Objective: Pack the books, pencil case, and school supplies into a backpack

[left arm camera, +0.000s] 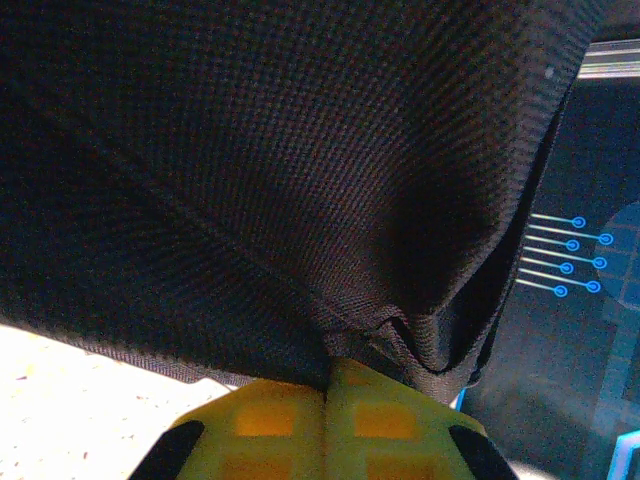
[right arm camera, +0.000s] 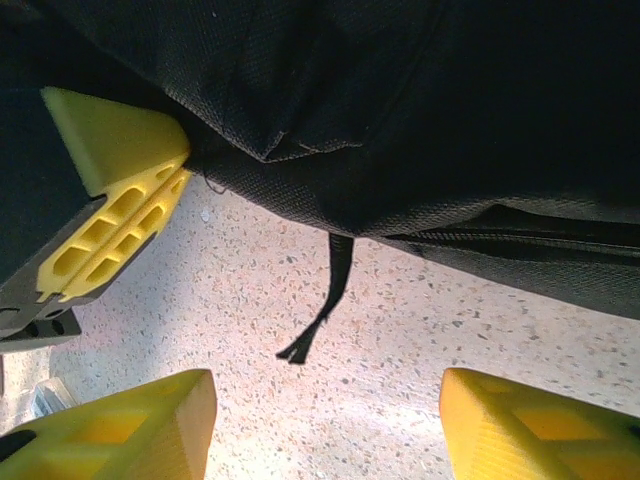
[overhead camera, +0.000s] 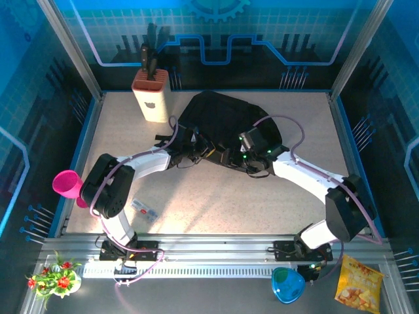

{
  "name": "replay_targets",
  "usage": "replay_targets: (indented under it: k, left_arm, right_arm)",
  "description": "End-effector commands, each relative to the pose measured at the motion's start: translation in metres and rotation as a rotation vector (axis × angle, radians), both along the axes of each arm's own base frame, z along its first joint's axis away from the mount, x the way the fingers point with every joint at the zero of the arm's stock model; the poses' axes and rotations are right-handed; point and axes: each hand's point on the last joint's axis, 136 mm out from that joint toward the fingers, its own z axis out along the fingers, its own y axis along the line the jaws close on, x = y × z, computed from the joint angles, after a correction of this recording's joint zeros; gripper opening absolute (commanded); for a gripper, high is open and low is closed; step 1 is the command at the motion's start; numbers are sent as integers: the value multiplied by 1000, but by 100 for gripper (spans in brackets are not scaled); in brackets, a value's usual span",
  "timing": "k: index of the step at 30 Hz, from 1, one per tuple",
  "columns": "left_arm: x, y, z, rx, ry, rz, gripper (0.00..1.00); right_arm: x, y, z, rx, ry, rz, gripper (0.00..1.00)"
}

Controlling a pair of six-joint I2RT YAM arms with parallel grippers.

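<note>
We see the black backpack (overhead camera: 222, 121) lying on the table (overhead camera: 216, 203), a little toward 12 o'clock from the table's middle, with both arms reaching in to its near edge. The left gripper (left arm camera: 330, 368) comes at the bag from about 8 o'clock, and in its wrist view its two yellow fingers are pressed together with a fold of the bag's fabric pinched between them, the cloth hanging over the camera like a tent. The right gripper (right arm camera: 325, 388) sits at the bag's 5 o'clock side with its jaws spread wide, gripping nothing; between its fingertips we see bare speckled table, and the bag's lower edge is lifted above it. In that same wrist view the left arm's fingers (right arm camera: 120, 190) show at 10 o'clock, clamped on the fabric, and a thin black strap (right arm camera: 335, 270) dangles from the bag's edge toward the table. From above, a cream knife block (overhead camera: 150, 97) stands at 10 o'clock of the bag, apart from it, and a small flat packet (overhead camera: 145, 209) lies on the table at 7 o'clock, near the left arm's base.
</note>
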Motion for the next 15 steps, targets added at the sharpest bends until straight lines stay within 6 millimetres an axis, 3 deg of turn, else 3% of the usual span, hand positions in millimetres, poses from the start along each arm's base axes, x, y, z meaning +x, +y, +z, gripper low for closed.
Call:
replay_targets:
  k: [1, 15]
  left_arm:
    - [-3, -14, 15, -34, -29, -68, 0]
    - [-4, -14, 15, -36, -28, -73, 0]
  right_arm:
    - [6, 10, -6, 6, 14, -38, 62]
    - [16, 21, -21, -32, 34, -37, 47]
